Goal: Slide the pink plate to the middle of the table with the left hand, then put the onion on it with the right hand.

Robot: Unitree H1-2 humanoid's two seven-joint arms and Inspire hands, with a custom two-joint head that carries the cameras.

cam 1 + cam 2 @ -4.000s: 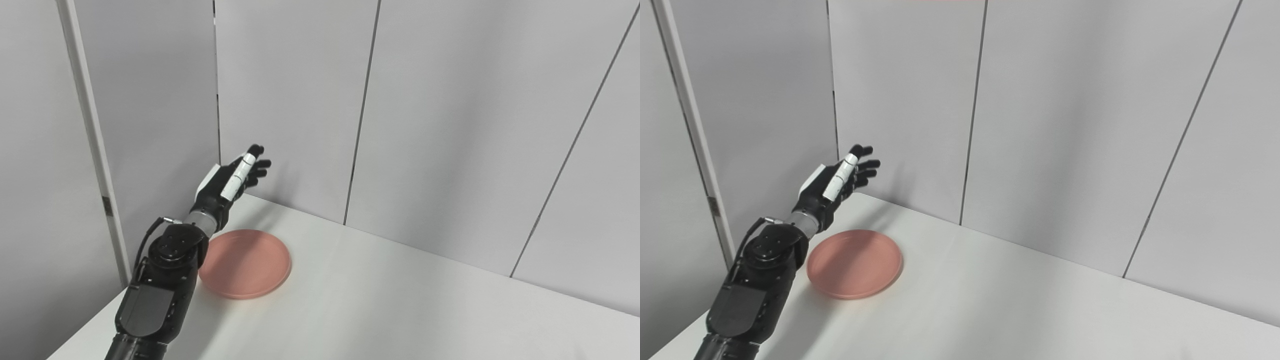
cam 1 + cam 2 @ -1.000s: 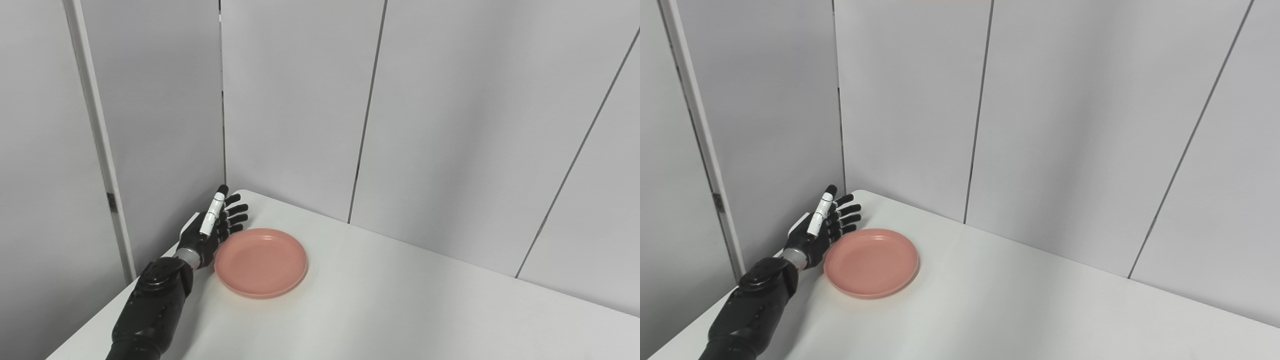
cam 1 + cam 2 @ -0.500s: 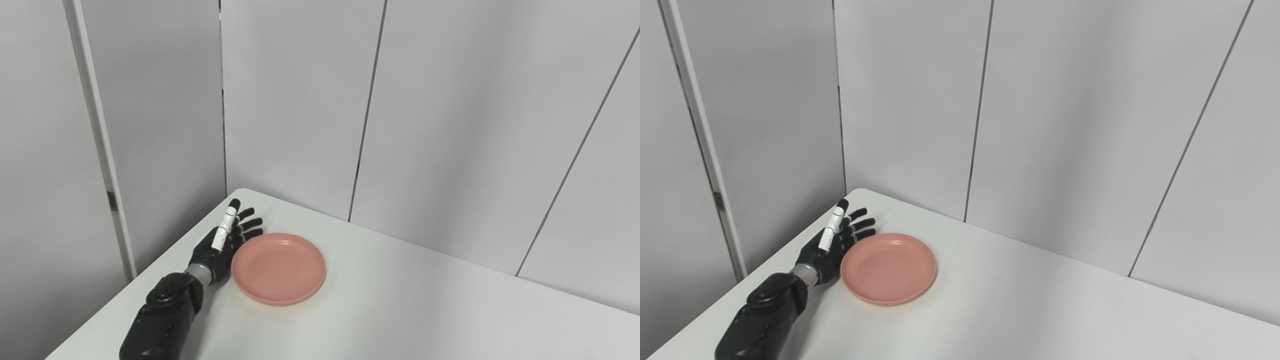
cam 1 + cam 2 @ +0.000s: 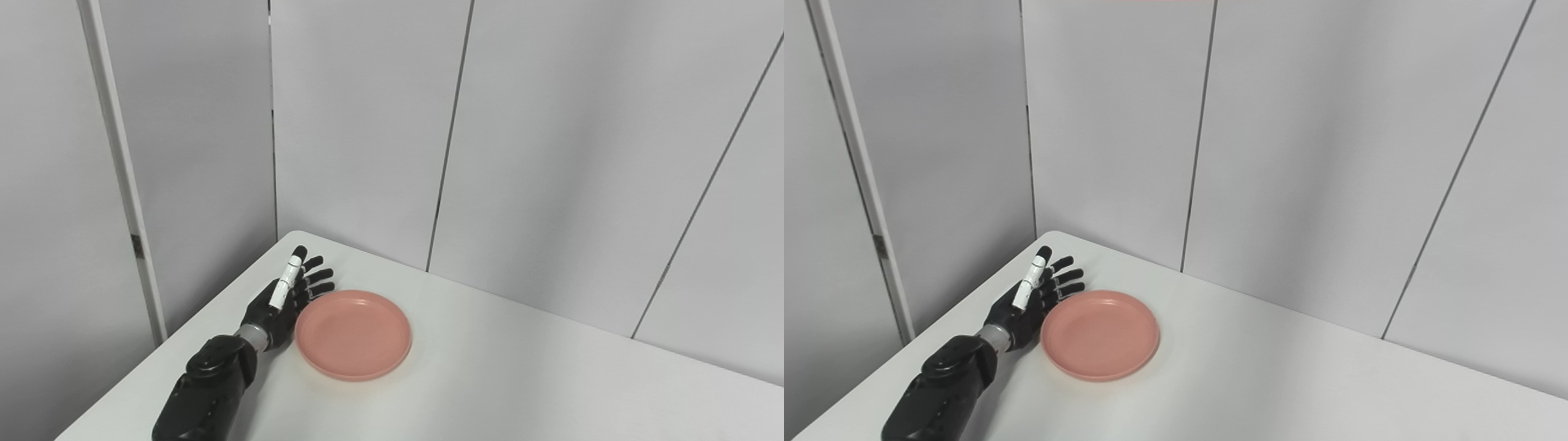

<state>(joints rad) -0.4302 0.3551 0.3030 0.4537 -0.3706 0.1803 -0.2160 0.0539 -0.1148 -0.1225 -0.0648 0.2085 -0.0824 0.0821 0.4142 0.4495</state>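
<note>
A round pink plate (image 4: 353, 334) lies flat on the white table (image 4: 520, 380), toward its far left corner; it also shows in the right eye view (image 4: 1099, 334). My left hand (image 4: 285, 298) is open, fingers straight and apart, standing on edge on the table with its palm against the plate's left rim. It also shows in the right eye view (image 4: 1031, 297). No onion is in view. My right hand is out of view.
Grey wall panels (image 4: 551, 141) stand close behind the table along its far edge. The table's left edge (image 4: 184, 324) runs just left of my left forearm (image 4: 205, 392). The tabletop stretches bare to the right of the plate.
My left hand came down from above the table to the plate's left rim and has pushed the plate to the right, a little further in each frame.
</note>
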